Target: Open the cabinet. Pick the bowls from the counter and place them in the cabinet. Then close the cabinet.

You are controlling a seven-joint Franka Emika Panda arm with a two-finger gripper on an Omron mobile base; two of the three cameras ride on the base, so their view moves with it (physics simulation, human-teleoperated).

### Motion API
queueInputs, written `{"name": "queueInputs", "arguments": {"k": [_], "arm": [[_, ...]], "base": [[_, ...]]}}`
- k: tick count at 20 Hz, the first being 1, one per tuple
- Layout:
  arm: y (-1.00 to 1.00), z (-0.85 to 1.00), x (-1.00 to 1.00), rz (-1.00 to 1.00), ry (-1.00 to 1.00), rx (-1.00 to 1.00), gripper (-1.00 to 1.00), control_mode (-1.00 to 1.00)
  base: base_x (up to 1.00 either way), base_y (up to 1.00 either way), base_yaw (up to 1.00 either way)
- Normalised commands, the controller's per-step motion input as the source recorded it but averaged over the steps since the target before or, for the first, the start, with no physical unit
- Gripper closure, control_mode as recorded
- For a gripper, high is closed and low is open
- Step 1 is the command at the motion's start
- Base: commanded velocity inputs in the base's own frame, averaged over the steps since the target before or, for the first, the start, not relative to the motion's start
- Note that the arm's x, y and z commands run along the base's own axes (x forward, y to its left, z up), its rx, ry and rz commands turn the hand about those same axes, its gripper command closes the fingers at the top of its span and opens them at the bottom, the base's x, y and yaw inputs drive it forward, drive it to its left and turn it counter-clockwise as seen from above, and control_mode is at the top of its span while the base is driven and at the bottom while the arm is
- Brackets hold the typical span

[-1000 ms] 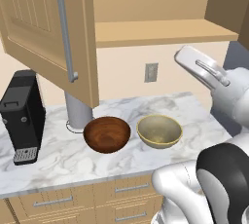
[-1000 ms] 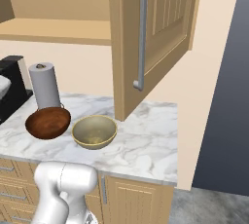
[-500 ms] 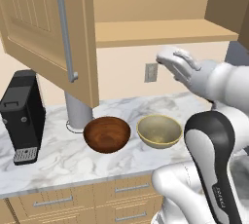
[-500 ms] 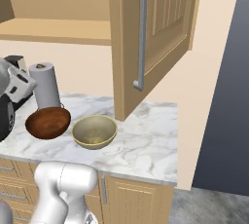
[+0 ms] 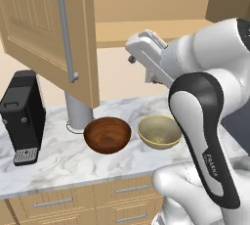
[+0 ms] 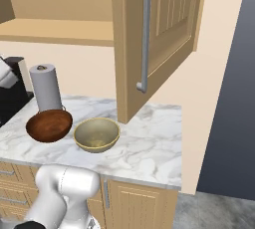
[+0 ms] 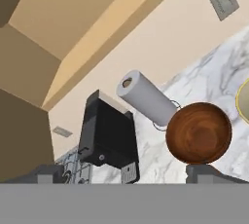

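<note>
we see the cabinet (image 5: pixel 49 33) with both doors swung wide, its wooden shelf (image 6: pixel 60 31) bare and lit. on the counter (image 5: pixel 68 163) below sit the two bowls side by side, just apart: the dark wood bowl (image 5: pixel 107 134) to the left and the pale ceramic bowl (image 5: pixel 159 131) to its right, both upright. behind the wood bowl stands a paper towel roll (image 6: pixel 46 87), and further left a black coffee machine (image 5: pixel 22 116). the gripper (image 7: pixel 126 172) hangs in the air above the counter, well clear of the bowls and tilted toward the wood one; its two fingertips (image 7: pixel 206 172) stand spread wide with nothing between them. in the left base view the hand is small and partly behind the arm, so we judge the spread from the hand view.
</note>
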Motion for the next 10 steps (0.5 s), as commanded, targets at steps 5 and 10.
{"name": "queueInputs", "arguments": {"k": [5,10], "arm": [[0.68,-0.23,0.31,0.31,0.02,-0.08,-1.0,-1.0],[0.13,-0.28,0.46,0.35,0.0,0.12,-1.0,-1.0]], "base": [[0.0,0.0,0.0],[0.0,0.0,0.0]]}}
